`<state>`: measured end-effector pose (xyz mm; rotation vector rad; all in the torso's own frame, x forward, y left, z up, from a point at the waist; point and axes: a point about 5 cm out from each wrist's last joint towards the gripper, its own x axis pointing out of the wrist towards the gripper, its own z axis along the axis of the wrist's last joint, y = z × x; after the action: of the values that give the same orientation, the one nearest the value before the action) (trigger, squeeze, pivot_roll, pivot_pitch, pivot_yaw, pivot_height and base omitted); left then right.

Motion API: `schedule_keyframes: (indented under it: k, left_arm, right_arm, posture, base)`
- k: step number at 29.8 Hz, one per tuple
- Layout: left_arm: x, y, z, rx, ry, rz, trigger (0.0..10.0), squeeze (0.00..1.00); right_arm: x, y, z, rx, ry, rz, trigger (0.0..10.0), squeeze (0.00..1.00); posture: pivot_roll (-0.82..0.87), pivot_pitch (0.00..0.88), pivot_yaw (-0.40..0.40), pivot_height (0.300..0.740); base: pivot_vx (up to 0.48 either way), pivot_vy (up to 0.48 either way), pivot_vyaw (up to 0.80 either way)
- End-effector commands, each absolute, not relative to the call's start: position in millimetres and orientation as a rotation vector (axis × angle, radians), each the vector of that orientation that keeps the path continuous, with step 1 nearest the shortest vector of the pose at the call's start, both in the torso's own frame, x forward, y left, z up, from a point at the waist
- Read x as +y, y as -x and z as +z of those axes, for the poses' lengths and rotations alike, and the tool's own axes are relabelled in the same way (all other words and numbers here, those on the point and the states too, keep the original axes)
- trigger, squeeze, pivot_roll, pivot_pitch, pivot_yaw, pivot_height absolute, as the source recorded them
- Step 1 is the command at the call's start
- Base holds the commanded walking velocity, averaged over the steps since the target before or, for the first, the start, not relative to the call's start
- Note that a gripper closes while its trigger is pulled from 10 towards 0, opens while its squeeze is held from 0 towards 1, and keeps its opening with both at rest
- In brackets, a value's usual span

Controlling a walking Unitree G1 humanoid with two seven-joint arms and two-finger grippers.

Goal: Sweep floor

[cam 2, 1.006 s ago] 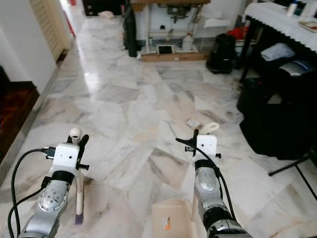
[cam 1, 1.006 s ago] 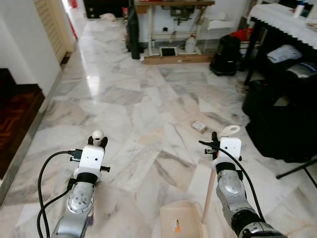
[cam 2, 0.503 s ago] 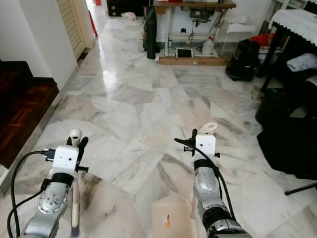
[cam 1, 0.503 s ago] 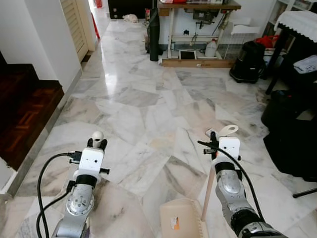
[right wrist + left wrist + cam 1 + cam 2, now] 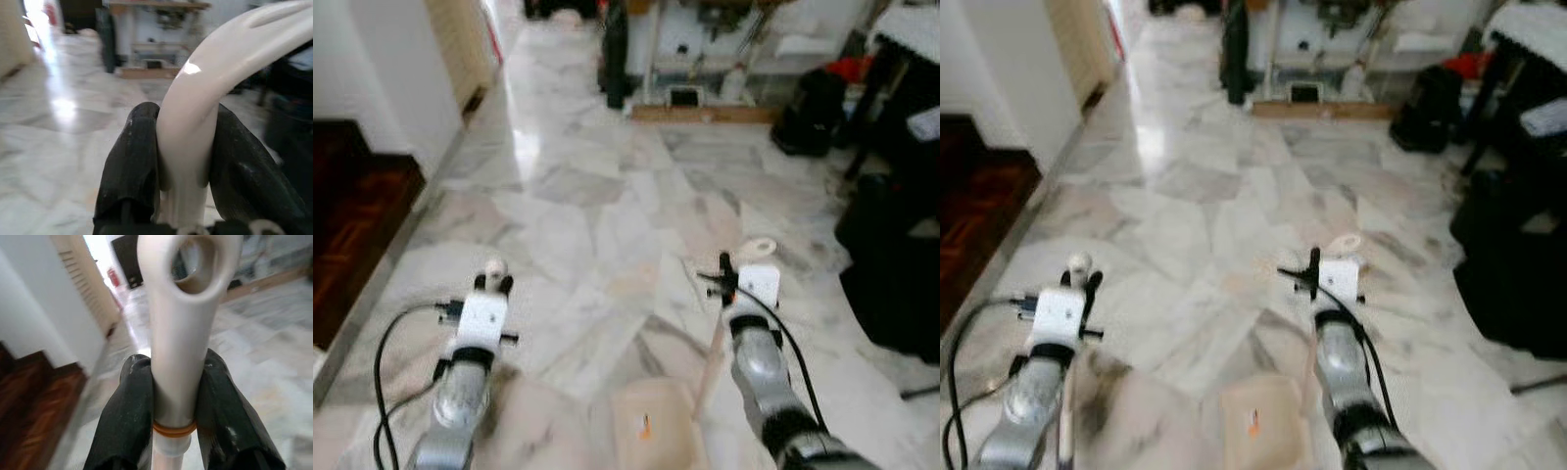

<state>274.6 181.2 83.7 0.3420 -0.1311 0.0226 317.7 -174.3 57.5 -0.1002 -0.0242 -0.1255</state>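
Observation:
My left gripper (image 5: 493, 285) is shut on the cream broom handle (image 5: 493, 266), just below its looped end. In the left wrist view the black fingers (image 5: 129, 411) clamp that broom handle (image 5: 178, 333) from both sides. My right gripper (image 5: 728, 286) is shut on the curved cream handle (image 5: 761, 246) of the dustpan. Its thin shaft runs down to the beige pan (image 5: 641, 429) on the marble floor between my arms. The dustpan handle (image 5: 195, 112) sits tight between the fingers (image 5: 129, 166) in the right wrist view. The head views are blurred.
A dark wooden step (image 5: 352, 215) and a white wall corner (image 5: 382, 78) stand on the left. Black bags and furniture (image 5: 896, 264) crowd the right side. A workbench (image 5: 705, 49) and a black bag (image 5: 808, 113) stand at the far end. Marble floor stretches ahead.
The whole picture has shifted and blurred, so the camera has moved. Both grippers keep the same hold on the broom and the dustpan handle.

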Motion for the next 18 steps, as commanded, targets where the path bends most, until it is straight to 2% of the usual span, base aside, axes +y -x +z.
schedule_keyframes:
  k: [1,18]
  left_arm:
    - [188.7,-276.8,93.3,-0.171,-0.361,0.040,10.0,0.00]
    - [189.8,-276.4,94.9,-0.178,-0.360,0.050,10.0,0.00]
  right_arm:
    - [-165.0,-326.9,71.8,-0.083,0.096,-0.096,10.0,0.00]
    - [-163.2,-326.6,72.9,-0.096,0.090,-0.091,10.0,0.00]
  posture:
    - [0.13,0.000,-0.016,0.740]
    - [0.14,0.000,-0.017,0.740]
  base:
    - [0.334,0.000,0.00]
    - [0.333,0.000,0.00]
